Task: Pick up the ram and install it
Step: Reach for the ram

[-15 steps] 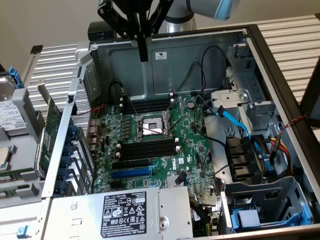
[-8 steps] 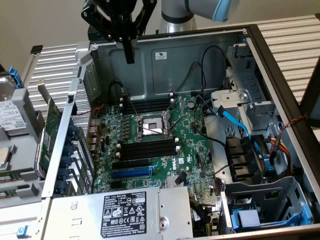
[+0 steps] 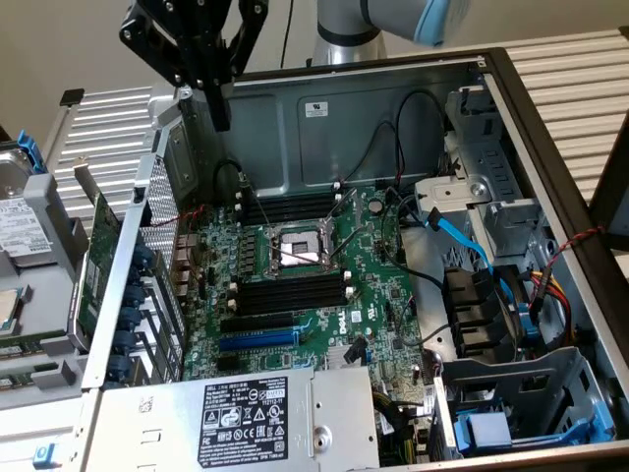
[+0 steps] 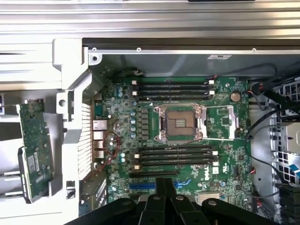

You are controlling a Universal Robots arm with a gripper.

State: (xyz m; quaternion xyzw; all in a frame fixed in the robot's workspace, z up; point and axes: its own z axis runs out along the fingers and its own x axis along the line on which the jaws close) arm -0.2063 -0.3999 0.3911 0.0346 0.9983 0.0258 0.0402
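Closed end effector (image 4: 165,186) high over motherboard (image 4: 229,138), memory slots (image 4: 176,157) beside socket (image 4: 180,123)

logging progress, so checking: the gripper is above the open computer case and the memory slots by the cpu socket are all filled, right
Not filled: the wrist view shows the memory slots on both sides of the CPU socket empty. The gripper is above the open computer case, as you say.

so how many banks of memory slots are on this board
2. One bank sits between the CPU socket and the case wall; the other bank lies between the socket and the blue expansion slot. The pincer covers part of the board, so more could be hidden.
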